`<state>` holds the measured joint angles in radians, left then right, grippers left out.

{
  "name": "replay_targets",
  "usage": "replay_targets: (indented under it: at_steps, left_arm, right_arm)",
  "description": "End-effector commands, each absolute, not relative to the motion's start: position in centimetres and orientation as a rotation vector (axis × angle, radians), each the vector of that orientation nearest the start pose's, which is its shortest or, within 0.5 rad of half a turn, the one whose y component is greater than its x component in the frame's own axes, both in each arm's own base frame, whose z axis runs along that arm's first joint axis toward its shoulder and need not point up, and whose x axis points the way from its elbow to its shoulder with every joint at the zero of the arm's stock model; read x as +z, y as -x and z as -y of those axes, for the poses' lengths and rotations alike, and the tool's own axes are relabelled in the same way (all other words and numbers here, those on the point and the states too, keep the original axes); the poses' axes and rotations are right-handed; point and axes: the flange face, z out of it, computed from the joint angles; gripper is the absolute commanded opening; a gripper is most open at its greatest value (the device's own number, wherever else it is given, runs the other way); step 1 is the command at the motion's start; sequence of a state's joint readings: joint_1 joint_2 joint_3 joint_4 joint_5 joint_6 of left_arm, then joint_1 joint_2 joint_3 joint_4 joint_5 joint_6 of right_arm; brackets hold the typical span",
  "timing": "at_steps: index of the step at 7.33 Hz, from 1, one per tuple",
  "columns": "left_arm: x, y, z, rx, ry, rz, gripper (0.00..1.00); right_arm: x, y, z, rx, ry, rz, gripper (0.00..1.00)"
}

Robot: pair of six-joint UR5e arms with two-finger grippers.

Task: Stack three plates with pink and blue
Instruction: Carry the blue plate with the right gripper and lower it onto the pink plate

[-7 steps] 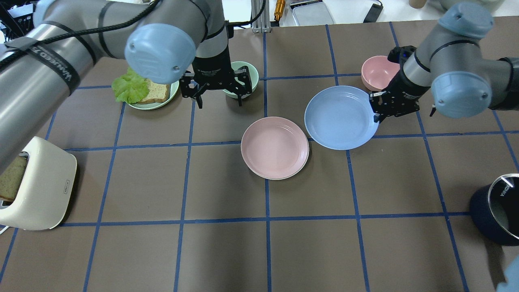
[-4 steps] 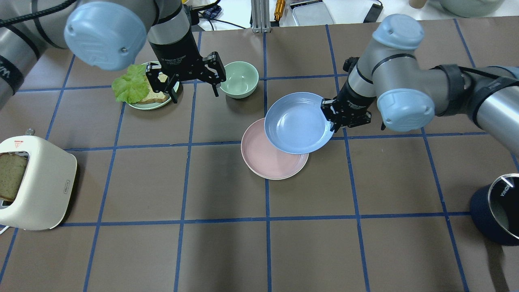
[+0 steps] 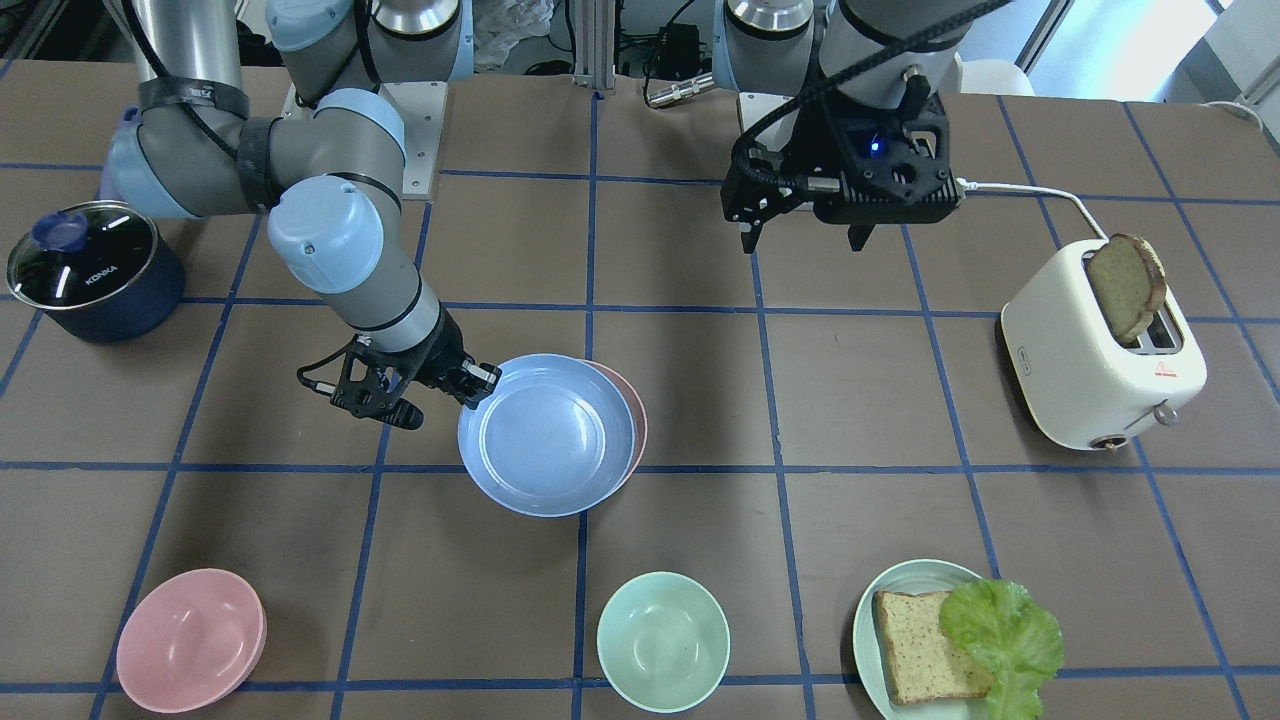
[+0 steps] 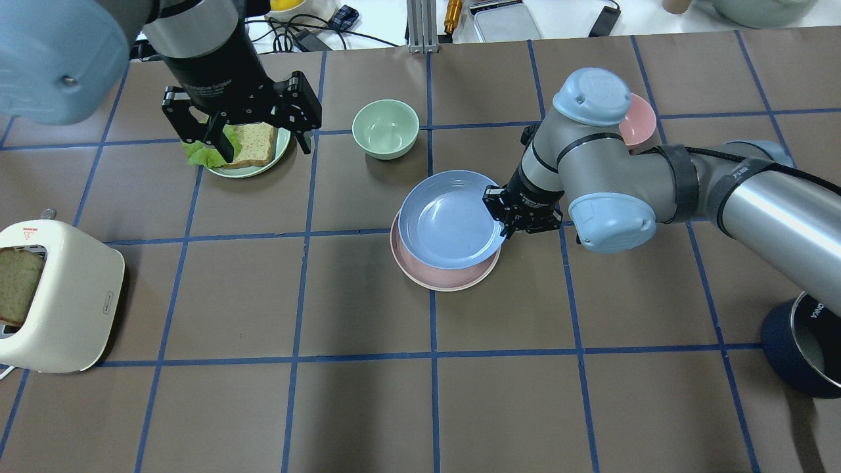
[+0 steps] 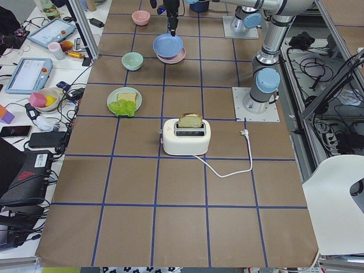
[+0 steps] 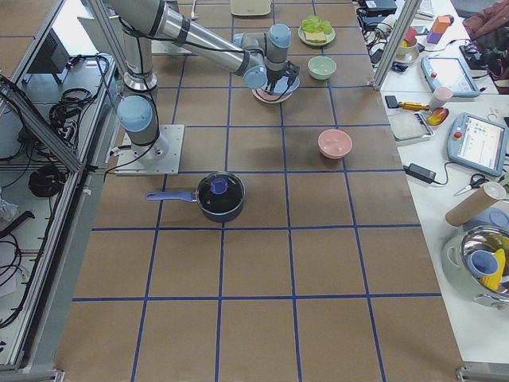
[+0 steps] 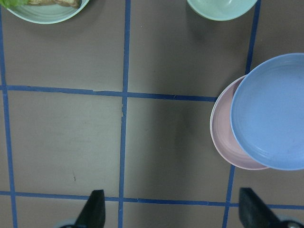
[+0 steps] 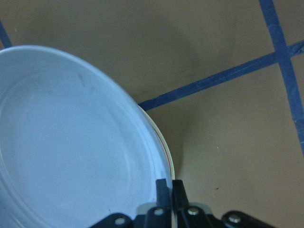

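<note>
The right pincer (image 4: 502, 220) is clamped on the rim of the blue plate (image 4: 450, 220), which stretches away from its fingertips and hangs over the pink plate (image 4: 453, 279) below. The two are not lined up, and a crescent of pink shows on the side nearer the robot. Whether the blue plate touches the pink one yet, I cannot tell. Let go now, it would likely settle onto the pink plate, resting slightly off centre. A one-edge grip also lets it sag. The left pincer (image 4: 261, 146) hangs spread and empty, well apart.
</note>
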<state>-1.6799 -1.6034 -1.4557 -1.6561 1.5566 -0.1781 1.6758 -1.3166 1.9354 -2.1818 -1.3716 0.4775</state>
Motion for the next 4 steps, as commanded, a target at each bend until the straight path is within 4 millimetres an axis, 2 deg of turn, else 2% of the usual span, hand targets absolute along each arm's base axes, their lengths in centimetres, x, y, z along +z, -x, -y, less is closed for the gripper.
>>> replay_targets:
  at_steps: [1, 2, 4]
  left_arm:
    - [51.6, 17.5, 47.7, 0.012, 0.155, -3.151, 1.00]
    - [50.7, 17.4, 47.1, 0.032, 0.145, -3.142, 1.00]
    - [50.5, 17.1, 46.7, -0.016, 0.118, -3.133, 1.00]
  right_arm:
    - [23.5, -20.5, 49.9, 0.099, -0.564, -2.897, 0.59]
    - [24.5, -20.3, 50.5, -0.007, -0.543, -2.883, 0.84]
    - [26.1, -19.1, 52.0, -0.073, -0.558, -2.878, 0.94]
